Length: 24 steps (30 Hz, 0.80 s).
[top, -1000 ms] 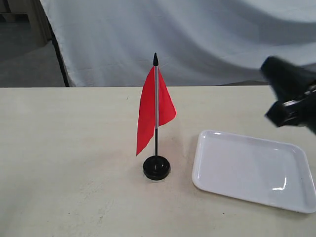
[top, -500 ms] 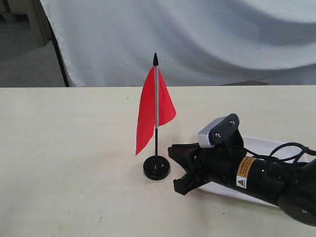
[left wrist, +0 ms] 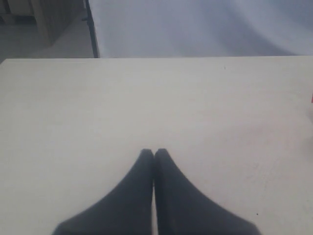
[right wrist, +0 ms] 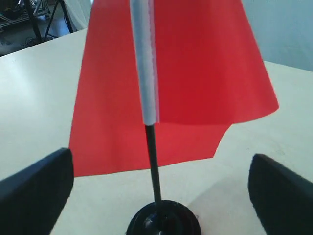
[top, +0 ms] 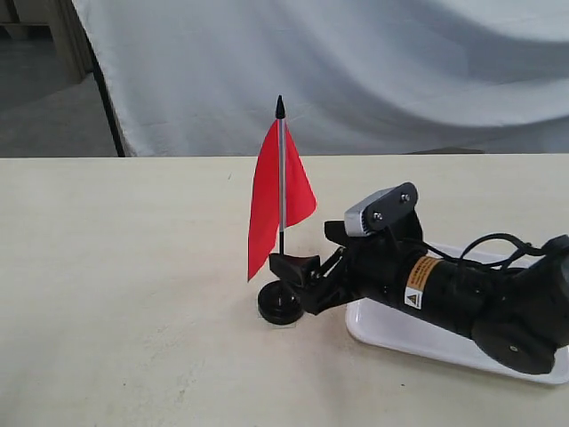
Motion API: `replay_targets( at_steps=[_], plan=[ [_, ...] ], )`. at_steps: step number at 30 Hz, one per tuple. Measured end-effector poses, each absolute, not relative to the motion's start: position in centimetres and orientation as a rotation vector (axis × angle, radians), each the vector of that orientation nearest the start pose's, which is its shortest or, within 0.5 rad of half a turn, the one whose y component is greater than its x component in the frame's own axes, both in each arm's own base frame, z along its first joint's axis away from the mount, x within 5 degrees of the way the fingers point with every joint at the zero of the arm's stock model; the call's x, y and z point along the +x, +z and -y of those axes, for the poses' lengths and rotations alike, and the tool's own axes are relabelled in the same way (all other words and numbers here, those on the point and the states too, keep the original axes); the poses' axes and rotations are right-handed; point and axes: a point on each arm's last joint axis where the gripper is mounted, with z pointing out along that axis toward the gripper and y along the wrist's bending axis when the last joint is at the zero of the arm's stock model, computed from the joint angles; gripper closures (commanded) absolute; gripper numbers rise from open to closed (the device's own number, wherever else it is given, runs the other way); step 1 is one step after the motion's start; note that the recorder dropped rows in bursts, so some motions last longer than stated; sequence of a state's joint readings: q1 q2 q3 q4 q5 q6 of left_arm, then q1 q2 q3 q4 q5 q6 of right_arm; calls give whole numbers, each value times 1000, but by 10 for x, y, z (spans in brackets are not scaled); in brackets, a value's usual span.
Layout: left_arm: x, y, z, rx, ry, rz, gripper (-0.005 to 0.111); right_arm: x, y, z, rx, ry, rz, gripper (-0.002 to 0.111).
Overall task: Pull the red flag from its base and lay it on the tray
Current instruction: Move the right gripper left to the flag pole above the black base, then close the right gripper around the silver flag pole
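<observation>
The red flag (top: 267, 205) stands upright on its thin pole in the round black base (top: 277, 307) on the table. My right gripper (top: 300, 281) lies low, reaching across the white tray (top: 389, 331) toward the pole's black lower part, just above the base. In the right wrist view the flag (right wrist: 195, 73), pole (right wrist: 152, 161) and base (right wrist: 164, 223) sit centred between the fingers (right wrist: 36, 191), which stand wide apart; the right gripper (right wrist: 160, 164) is open and touches nothing. My left gripper (left wrist: 154, 152) is shut and empty over bare table, out of the exterior view.
The right arm's body (top: 462, 298) covers most of the tray. A white cloth backdrop (top: 356, 71) hangs behind the table's far edge. A sliver of red (left wrist: 311, 98) shows at the left wrist view's edge.
The right arm has moved left toward the flag, and its open fingers now reach the pole just above the base. Flag, base and tray have not moved.
</observation>
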<state>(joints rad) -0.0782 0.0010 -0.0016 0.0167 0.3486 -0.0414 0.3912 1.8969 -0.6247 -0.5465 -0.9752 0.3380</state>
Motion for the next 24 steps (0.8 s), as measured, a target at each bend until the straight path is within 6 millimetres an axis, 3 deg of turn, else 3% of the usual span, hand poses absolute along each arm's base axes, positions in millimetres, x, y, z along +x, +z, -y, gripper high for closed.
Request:
replay_targets(
  at_steps=[5, 13, 14, 16, 19, 20, 24],
  plan=[
    [53, 182, 4, 44, -68, -1832, 107, 300, 116, -172, -670, 698, -1775, 19],
    [53, 182, 4, 44, -68, -1832, 107, 313, 110, -191, -697, 720, -1749, 20],
    [53, 182, 4, 44, -68, -1832, 107, 313, 109, -192, -699, 721, -1750, 24],
    [53, 182, 4, 44, -68, -1832, 107, 313, 108, -192, -703, 718, -1750, 44],
    [53, 182, 4, 44, -68, -1832, 107, 313, 108, -192, -714, 709, -1746, 110],
    [53, 182, 4, 44, -68, -1832, 107, 313, 108, -192, -717, 710, -1746, 106],
    [53, 182, 4, 44, -68, -1832, 107, 312, 107, -193, -722, 717, -1749, 109]
  ],
)
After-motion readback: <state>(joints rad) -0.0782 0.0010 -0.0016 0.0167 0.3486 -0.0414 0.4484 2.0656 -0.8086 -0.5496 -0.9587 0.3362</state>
